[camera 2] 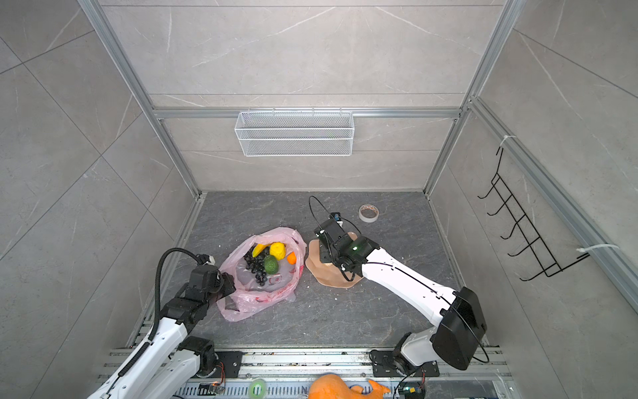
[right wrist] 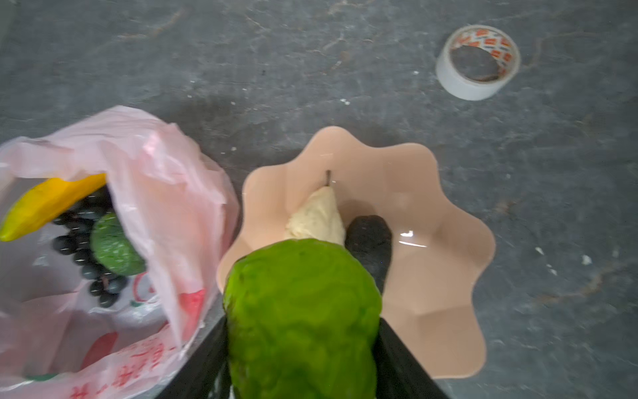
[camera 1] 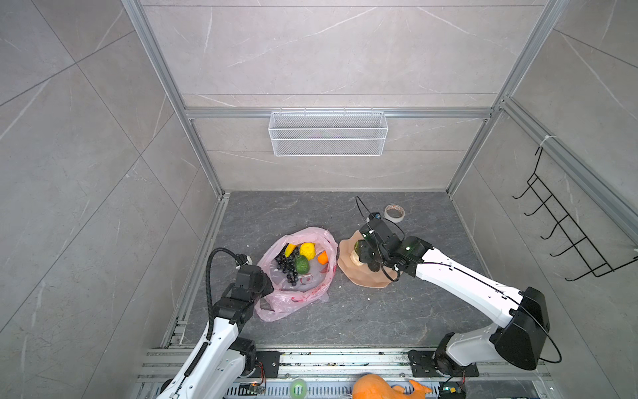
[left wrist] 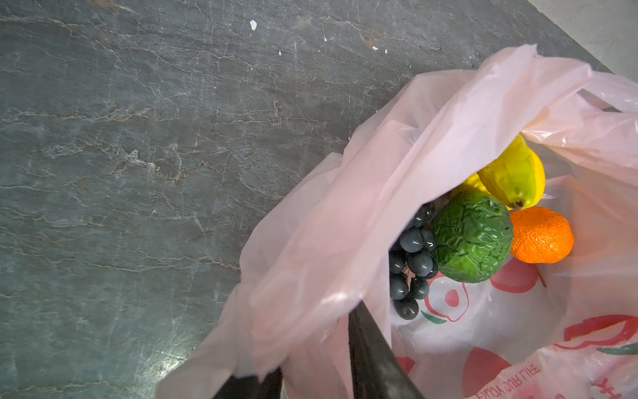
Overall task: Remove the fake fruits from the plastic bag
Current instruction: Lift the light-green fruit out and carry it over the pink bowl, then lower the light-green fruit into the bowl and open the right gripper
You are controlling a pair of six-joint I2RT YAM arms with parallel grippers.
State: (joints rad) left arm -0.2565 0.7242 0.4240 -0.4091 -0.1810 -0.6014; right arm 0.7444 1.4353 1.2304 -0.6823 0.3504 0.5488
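Observation:
The pink plastic bag [camera 1: 297, 290] lies open on the grey floor at left of centre. Inside it are a banana [camera 1: 289, 249], a lemon [camera 1: 307, 250], an orange [left wrist: 540, 235], a green avocado [left wrist: 473, 236] and a black grape bunch [left wrist: 411, 262]. My left gripper [left wrist: 317, 345] is shut on the bag's near rim and holds the mouth up. My right gripper [right wrist: 303, 328] is shut on a lime-green fruit [right wrist: 303, 311], which hangs above the peach plate [right wrist: 431, 276] beside the bag. A cream-white lumpy piece [right wrist: 317, 217] and a dark avocado [right wrist: 369, 241] lie on that plate.
A white tape roll [camera 1: 394, 211] sits behind the plate. A wire basket [camera 1: 328, 133] hangs on the back wall and a black hook rack [camera 1: 566, 224] on the right wall. A large orange object [camera 1: 376, 388] and a green ring [camera 1: 298, 387] lie on the front rail.

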